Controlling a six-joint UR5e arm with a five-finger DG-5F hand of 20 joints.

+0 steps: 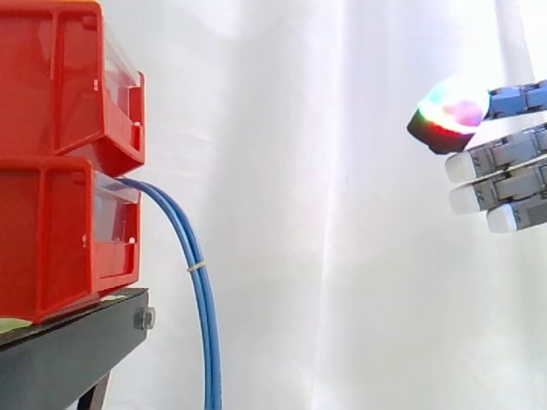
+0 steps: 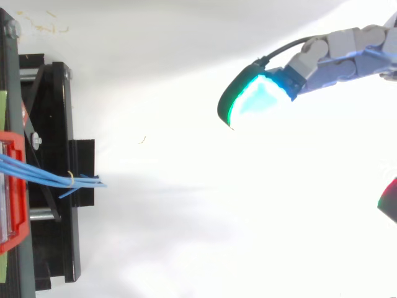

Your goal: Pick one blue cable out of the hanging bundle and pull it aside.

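Note:
A bundle of blue cables (image 1: 198, 282) comes out of the lower red bin (image 1: 60, 235) and hangs down in an arc, held together by a thin pale band. From above the blue cables (image 2: 43, 177) run rightward off the bin and fan out at their ends. My hand (image 1: 504, 171) is at the right edge, well to the right of the cables, its fingers straight and pointing left, holding nothing. In the top view one finger (image 2: 329, 56) with a cyan-green glowing pad reaches in from the upper right.
Two red bins (image 1: 60, 77) are stacked on a black stand (image 1: 77, 346) at the left. A white curtain hangs behind. Open space lies between the cables and my hand.

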